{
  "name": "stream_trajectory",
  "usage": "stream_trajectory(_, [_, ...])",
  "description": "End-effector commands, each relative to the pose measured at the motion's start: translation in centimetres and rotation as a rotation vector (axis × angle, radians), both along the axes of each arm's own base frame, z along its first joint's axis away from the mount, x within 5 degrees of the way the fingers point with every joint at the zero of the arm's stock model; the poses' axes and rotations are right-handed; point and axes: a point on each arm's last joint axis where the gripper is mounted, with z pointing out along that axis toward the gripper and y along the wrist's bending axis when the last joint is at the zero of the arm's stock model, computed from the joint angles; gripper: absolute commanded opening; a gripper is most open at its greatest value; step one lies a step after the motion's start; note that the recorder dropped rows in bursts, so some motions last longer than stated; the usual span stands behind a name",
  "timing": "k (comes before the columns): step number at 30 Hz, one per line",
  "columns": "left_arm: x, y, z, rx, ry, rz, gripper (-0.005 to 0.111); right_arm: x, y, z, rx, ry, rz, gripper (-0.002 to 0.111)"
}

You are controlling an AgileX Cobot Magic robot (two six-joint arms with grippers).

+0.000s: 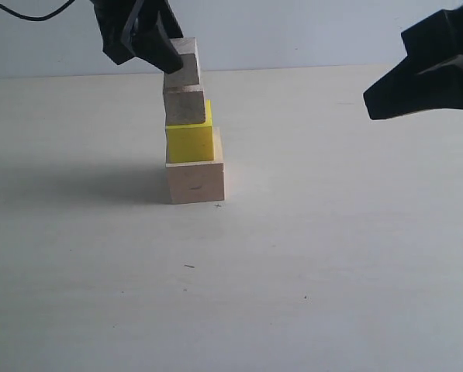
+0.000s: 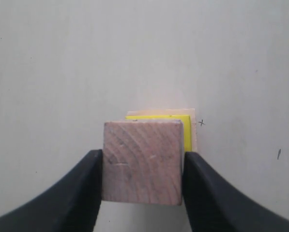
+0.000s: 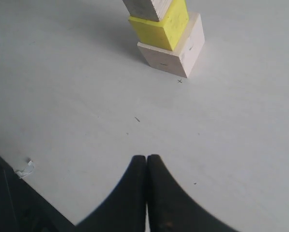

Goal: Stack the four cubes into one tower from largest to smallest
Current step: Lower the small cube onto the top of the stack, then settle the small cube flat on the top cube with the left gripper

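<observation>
Left claw: the left claw [image 1: 166,53] [image 2: 143,166] grips the top cube [image 1: 186,63] [image 2: 143,154] by two opposite sides, with one black finger [image 2: 79,193] pressed to each side.
Top cube: small, pale wood, end grain facing the wrist camera. It is at the head of the tower, a little tilted. In the exterior view its lower face appears to meet the cube below, but I cannot tell if its weight is on it.
Lower small cube: the lower small cube [image 1: 186,106] [image 3: 146,7] is pale wood and sits on the yellow cube, set toward that cube's left in the exterior view.
Yellow cube: the yellow cube [image 1: 190,142] [image 2: 186,131] [image 3: 159,26] rests upright on the large cube, also set to the left rather than centred.
Large cube: the large cube [image 1: 195,180] [image 2: 159,112] [image 3: 171,55] is pale wood, lowest, and flat on the bench.
Tower: all four cubes are in one column, largest lowest, the steps not flush.
Cross mark: a small pen cross [image 1: 218,204] [image 2: 201,123] [image 3: 179,81] lies just beside the large cube's corner.
Right claw: the right claw [image 1: 368,99] [image 3: 146,164] is clenched, fingers together and holding nothing. It hangs above the bench, well apart from the tower on the right.
Bench: the bench [image 1: 332,271] is pale with a few dark specks.
</observation>
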Motion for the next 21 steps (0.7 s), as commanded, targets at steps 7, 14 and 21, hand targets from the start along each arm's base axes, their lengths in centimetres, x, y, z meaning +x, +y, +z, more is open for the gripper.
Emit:
stream_trajectory(7, [-0.27,-0.13,0.36,-0.012,-0.012,-0.015,0.0,-0.15,-0.09,0.11,0.004,-0.009,0.004,0.0])
stream_trajectory(14, [-0.21,-0.01,0.3,0.003,-0.017,-0.013,0.0,-0.15,-0.09,0.11,0.004,-0.009,0.004,0.0])
stream_trajectory(21, [-0.16,-0.09,0.15,-0.001,-0.011,-0.013,0.0,-0.15,-0.09,0.11,0.004,-0.009,0.004,0.0])
